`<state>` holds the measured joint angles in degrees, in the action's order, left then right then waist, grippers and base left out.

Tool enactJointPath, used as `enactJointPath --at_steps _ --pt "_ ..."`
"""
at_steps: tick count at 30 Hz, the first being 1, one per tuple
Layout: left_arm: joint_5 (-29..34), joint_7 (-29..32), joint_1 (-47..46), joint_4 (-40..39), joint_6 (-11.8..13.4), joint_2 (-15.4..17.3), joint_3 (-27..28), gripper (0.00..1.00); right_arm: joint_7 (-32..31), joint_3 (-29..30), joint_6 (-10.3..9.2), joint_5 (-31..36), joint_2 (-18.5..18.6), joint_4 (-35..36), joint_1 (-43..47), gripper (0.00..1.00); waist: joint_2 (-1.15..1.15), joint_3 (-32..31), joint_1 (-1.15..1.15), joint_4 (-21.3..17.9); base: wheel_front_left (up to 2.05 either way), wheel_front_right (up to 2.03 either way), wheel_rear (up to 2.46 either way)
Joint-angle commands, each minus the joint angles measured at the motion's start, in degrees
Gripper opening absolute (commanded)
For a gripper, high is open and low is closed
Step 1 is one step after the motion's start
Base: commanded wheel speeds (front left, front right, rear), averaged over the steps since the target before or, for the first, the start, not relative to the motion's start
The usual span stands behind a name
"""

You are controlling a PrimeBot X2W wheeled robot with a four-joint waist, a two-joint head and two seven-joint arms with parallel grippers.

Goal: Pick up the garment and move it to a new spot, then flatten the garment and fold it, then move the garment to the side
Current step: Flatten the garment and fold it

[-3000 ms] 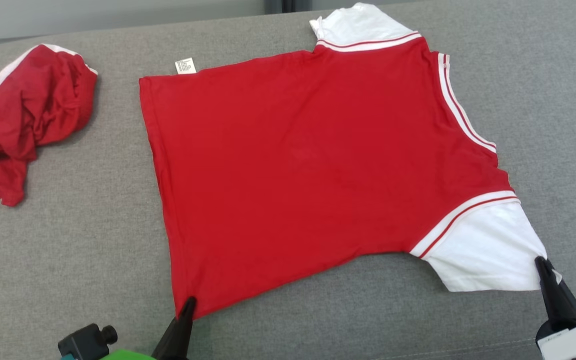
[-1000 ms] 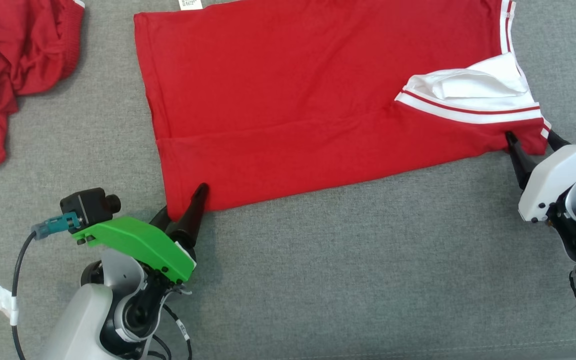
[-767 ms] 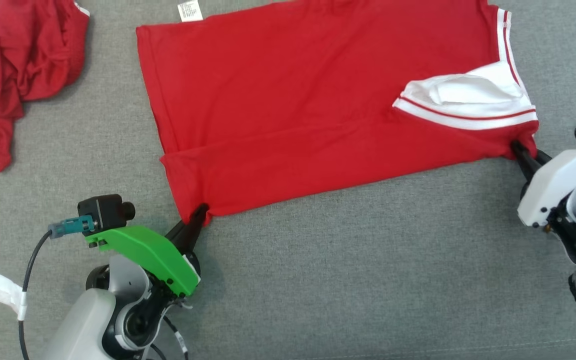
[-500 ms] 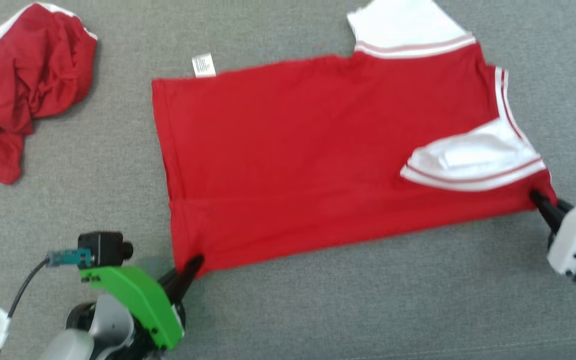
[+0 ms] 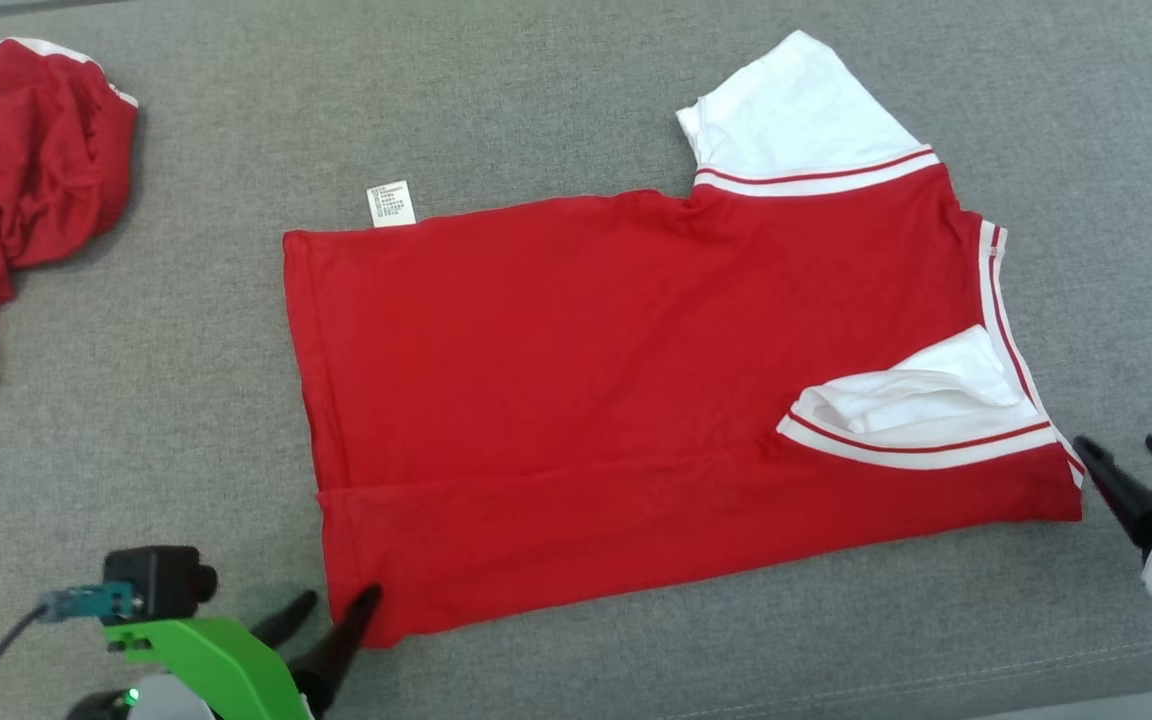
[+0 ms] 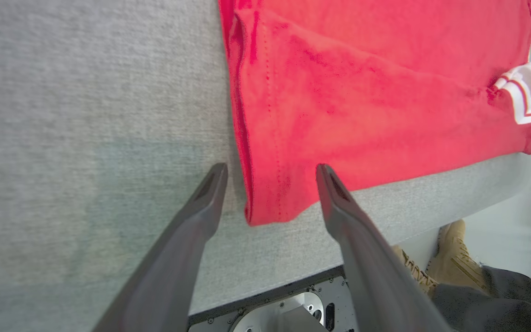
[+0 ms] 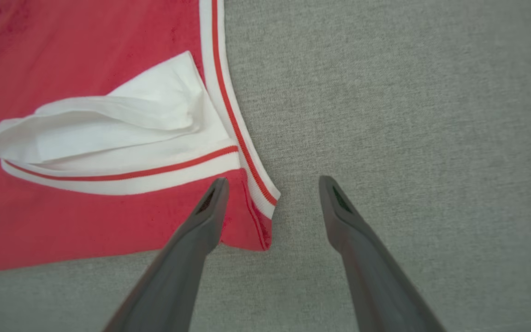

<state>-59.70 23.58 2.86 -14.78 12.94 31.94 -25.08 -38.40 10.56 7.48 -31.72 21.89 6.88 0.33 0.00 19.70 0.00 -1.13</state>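
The garment is a red T-shirt with white sleeves and striped trim, lying on the grey cushion with its near long edge folded over and the near sleeve tucked onto the body. My left gripper stands open at the near left corner of the hem, which lies between its fingers, not pinched. Open too, my right gripper sits at the near right corner by the collar trim. The far sleeve lies spread out flat.
A second, crumpled red garment lies at the far left of the grey cushion. A small white care label pokes out at the far hem. In the left wrist view a person's tan boots stand beyond the cushion's front edge.
Both grippers folded the near edge of the shirt over, then opened and let go of its corners. The head camera tilted, so the whole picture has shifted.
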Motion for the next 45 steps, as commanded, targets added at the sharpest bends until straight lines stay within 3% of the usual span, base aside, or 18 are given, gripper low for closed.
enactJointPath --at_steps 1,4,8,10,15,19,26,32,33,34,35,36,40,45 --pt "1.35 -0.79 -1.39 -0.69 0.65 1.34 1.49 1.0 -0.04 0.41 0.03 -0.7 0.65 1.91 -2.74 1.0 0.0 1.25 0.0 0.47 0.0 0.0 0.0" --pt "3.24 -2.17 -6.44 -1.59 1.96 2.12 4.22 1.0 -0.1 1.58 0.01 -0.26 1.69 5.26 -9.1 1.0 0.0 4.28 0.0 1.11 0.0 0.0 0.0" --pt "6.63 -3.18 -17.44 1.45 2.17 0.0 4.66 1.0 -1.85 -1.65 0.01 4.13 3.41 3.95 -21.15 1.0 0.0 9.88 0.0 2.91 0.0 0.0 0.0" --pt "9.03 -4.12 -24.11 4.65 1.53 -2.03 3.26 1.0 -2.0 -4.39 0.01 6.96 3.51 1.37 -27.9 1.0 0.0 12.44 0.0 4.12 0.0 0.0 0.0" --pt "11.11 -6.33 -36.09 14.54 -0.5 -8.49 0.58 1.0 0.13 -9.36 0.0 13.12 -0.24 -9.76 -43.86 1.0 0.0 17.13 0.0 6.75 0.0 0.0 0.0" --pt "12.37 -6.97 -41.14 20.95 -2.72 -11.19 -1.82 1.0 2.43 -10.3 0.0 17.28 -2.57 -19.47 -52.22 1.0 0.0 19.11 0.0 8.42 0.0 0.0 0.0" --pt "12.46 -7.22 -45.22 27.45 -5.59 -14.15 -4.45 1.0 6.09 -9.67 0.0 20.57 -4.81 -31.73 -58.48 1.0 0.0 20.63 0.0 10.44 0.0 0.0 0.0" --pt "10.39 -5.18 -45.05 28.93 -8.03 -14.67 -5.38 1.0 5.88 -13.36 0.19 17.48 -6.52 -38.0 -57.83 1.0 0.0 19.96 0.0 9.92 0.0 0.0 0.0" --pt "10.28 -4.76 -44.77 28.94 -8.43 -14.5 -5.6 1.0 5.59 -14.04 0.24 16.48 -6.58 -38.67 -57.66 0.94 0.0 19.63 0.0 9.68 0.0 0.0 0.0" --pt "10.18 -4.33 -44.56 28.83 -8.68 -14.34 -5.88 0.86 5.12 -14.48 0.25 15.62 -6.58 -39.06 -57.53 0.58 0.0 19.41 0.0 9.52 0.0 0.0 0.0" --pt "9.92 -4.01 -44.36 28.46 -9.29 -14.24 -6.19 0.41 4.44 -15.43 0.25 14.43 -6.56 -39.25 -57.41 0.0 0.0 19.13 0.0 9.33 0.0 0.0 0.0" --pt "9.68 -3.75 -44.21 28.11 -9.65 -14.19 -6.35 0.0 4.07 -16.12 0.26 13.33 -6.41 -39.25 -57.39 0.0 0.0 18.93 0.0 9.17 0.0 0.0 0.0" --pt "9.04 -2.82 -43.6 26.31 -11.08 -13.46 -6.99 0.0 5.73 -16.99 0.07 9.43 -4.48 -38.16 -57.91 0.0 0.0 17.78 0.0 8.34 0.0 0.0 0.0" --pt "8.79 -5.47 -43.55 24.31 -9.76 -12.09 -4.17 0.0 11.22 -15.82 0.01 6.4 -2.94 -36.49 -59.28 0.0 0.0 15.37 0.0 6.97 0.0 0.0 0.0"
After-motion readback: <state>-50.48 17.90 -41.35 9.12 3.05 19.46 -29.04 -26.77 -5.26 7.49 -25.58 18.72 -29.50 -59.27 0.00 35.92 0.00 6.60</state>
